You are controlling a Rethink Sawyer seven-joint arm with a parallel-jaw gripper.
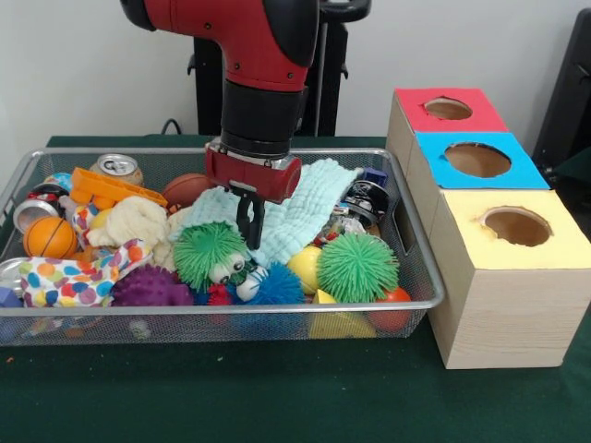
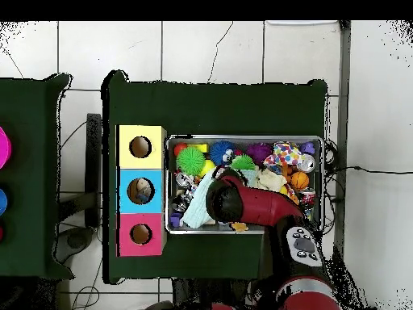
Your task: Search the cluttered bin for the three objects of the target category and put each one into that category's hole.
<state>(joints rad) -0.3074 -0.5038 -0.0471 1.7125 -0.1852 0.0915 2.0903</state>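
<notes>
The wire-mesh bin (image 1: 420, 242) sits on the green table and is full of clutter; it also shows in the overhead view (image 2: 325, 186). My gripper (image 1: 249, 242) hangs down into the middle of the bin. It looks shut, with its tips at a pale teal cloth (image 1: 305, 208). I cannot tell whether it pinches the cloth. Just in front of it lie a green spiky ball with a face (image 1: 208, 251), a blue spiky ball (image 1: 279, 286) and a yellow ball (image 1: 305, 266). In the overhead view my arm (image 2: 250, 202) hides the gripper.
Three wooden boxes stand beside the bin, with red (image 1: 480, 111), blue (image 1: 522, 171) and yellow (image 1: 563, 245) tops, each with a round hole. The bin also holds a second green spiky ball (image 1: 356, 268), a purple one (image 1: 150, 288), an orange basketball (image 1: 49, 237), cans (image 1: 117, 166) and cloths.
</notes>
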